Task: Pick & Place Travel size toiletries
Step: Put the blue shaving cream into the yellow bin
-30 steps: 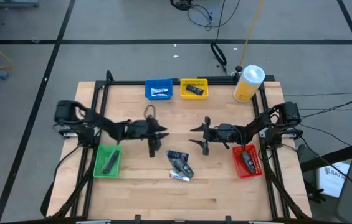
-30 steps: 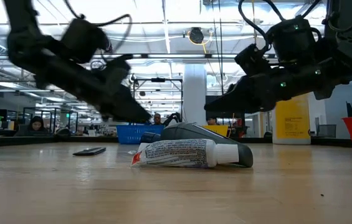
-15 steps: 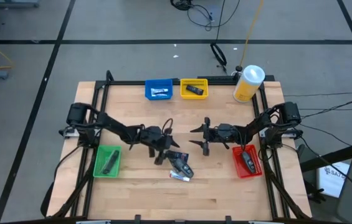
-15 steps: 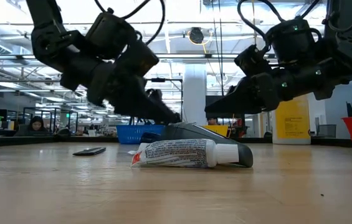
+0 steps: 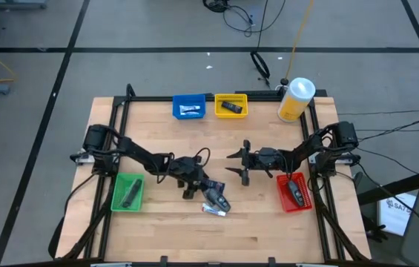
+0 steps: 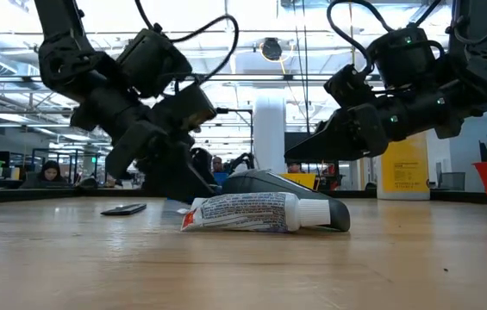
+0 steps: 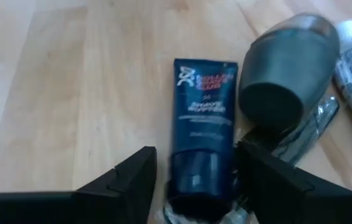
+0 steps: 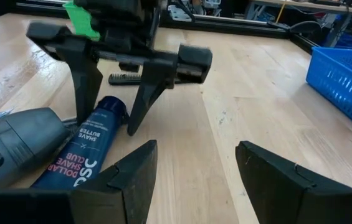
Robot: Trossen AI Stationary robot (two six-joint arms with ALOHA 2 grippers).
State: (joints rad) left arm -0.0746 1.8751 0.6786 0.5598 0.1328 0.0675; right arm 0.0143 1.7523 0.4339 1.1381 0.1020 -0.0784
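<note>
High view: the left gripper (image 5: 193,184) sits low at the small pile of toiletries (image 5: 215,199) in the middle of the wooden table (image 5: 157,222). The right gripper (image 5: 239,165) waits nearby.

Left wrist view: the dark blue flat tube (image 7: 202,118) lies lengthwise between the wide-open fingers (image 7: 126,180), its cap end toward them.

Right wrist view: the right gripper's fingers (image 8: 126,171) are spread wide, holding nothing.

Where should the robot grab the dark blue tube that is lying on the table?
Probably across the flat dark blue plastic shave butter tube, near its black cap end. Its cap end rests on a clear-wrapped item, and the left gripper already straddles that end from above, jaws open on either side. The grey rounded bottle crowds one side, so coming straight down looks safest.
</note>
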